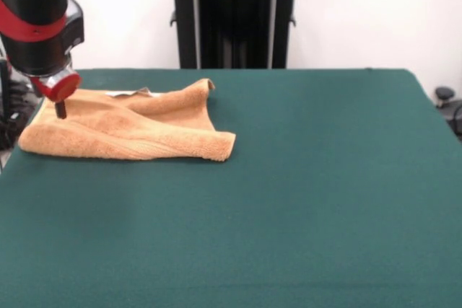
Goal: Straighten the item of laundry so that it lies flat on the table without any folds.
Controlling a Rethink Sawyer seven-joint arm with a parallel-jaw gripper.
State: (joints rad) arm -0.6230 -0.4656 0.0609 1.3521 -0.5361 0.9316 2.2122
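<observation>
An orange-tan towel (130, 129) lies folded and rumpled at the far left of the dark green table (289, 192). Its right end is doubled over, and one corner sticks up near the table's far edge. My gripper (60, 110) comes down at the towel's left end, its dark tip touching or just above the cloth. Only one narrow tip shows below the red ring, so its state does not show.
The black pedestal (234, 19) stands behind the table's far edge. A sliver of white paper (133, 93) peeks out behind the towel. Dark objects sit off the table at the right edge (446, 99) and left edge (11, 106).
</observation>
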